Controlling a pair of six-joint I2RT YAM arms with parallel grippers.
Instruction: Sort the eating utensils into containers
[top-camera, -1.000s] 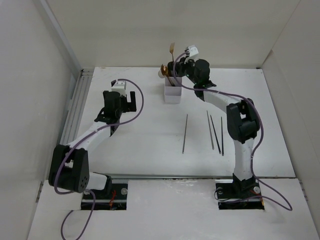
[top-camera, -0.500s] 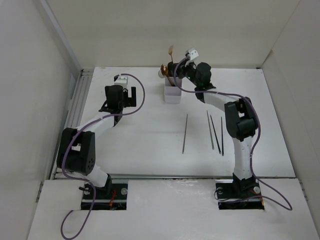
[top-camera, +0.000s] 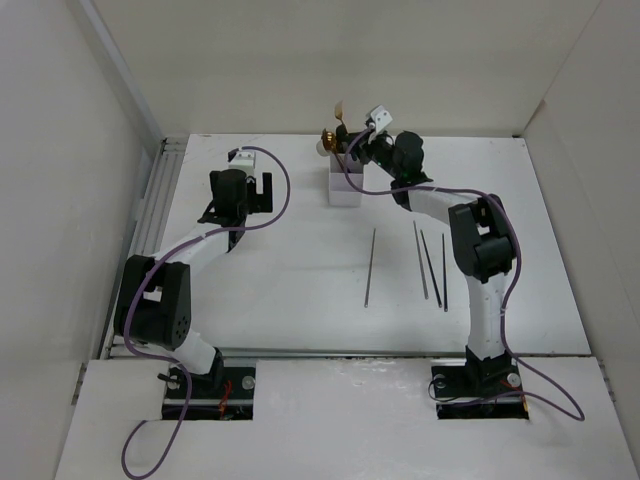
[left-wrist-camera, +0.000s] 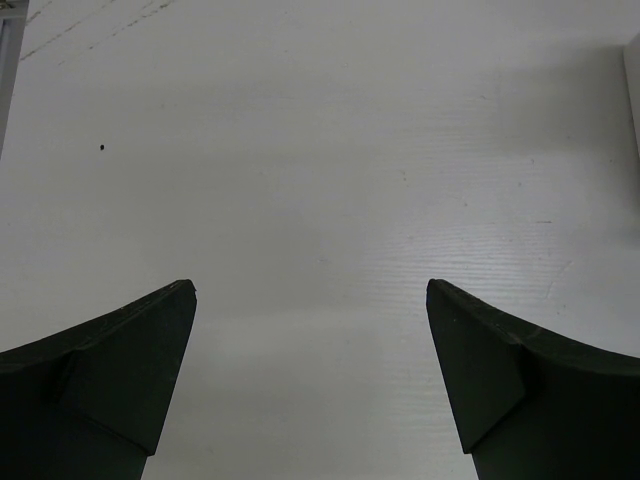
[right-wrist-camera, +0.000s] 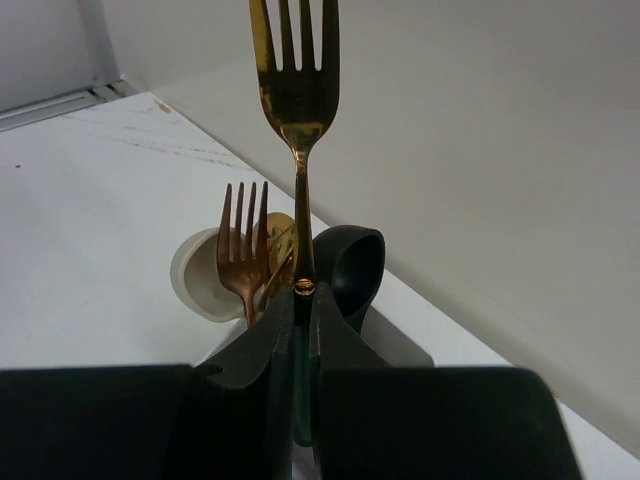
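Sorting table (top-camera: 300, 260): white, fills the middle of the top view.
Right arm (top-camera: 480, 250): reaches to the upper centre of the frame, with the right gripper (right-wrist-camera: 303, 300) over the far end of the white organiser.
Left gripper (left-wrist-camera: 308, 285): at the left, jaws spread wide over bare table and holding nothing.
White organiser (top-camera: 346, 192): upper centre. A copper fork (right-wrist-camera: 243, 255), pale spoon (right-wrist-camera: 195, 275) and black spoon (right-wrist-camera: 355, 265) stand head-up behind the right gripper.
Chopsticks (top-camera: 420, 260): four thin dark sticks lying loose right of centre, unsorted.
Gold fork (right-wrist-camera: 297, 80): upright, tines up, handle clamped between the right gripper's closed jaws.
Step in hand: probably delivering this fork to the organiser.
Next move: calls for lowering it handle-first beside the copper fork, clear of the other heads, then letting go. The gripper hides which compartment lies below.
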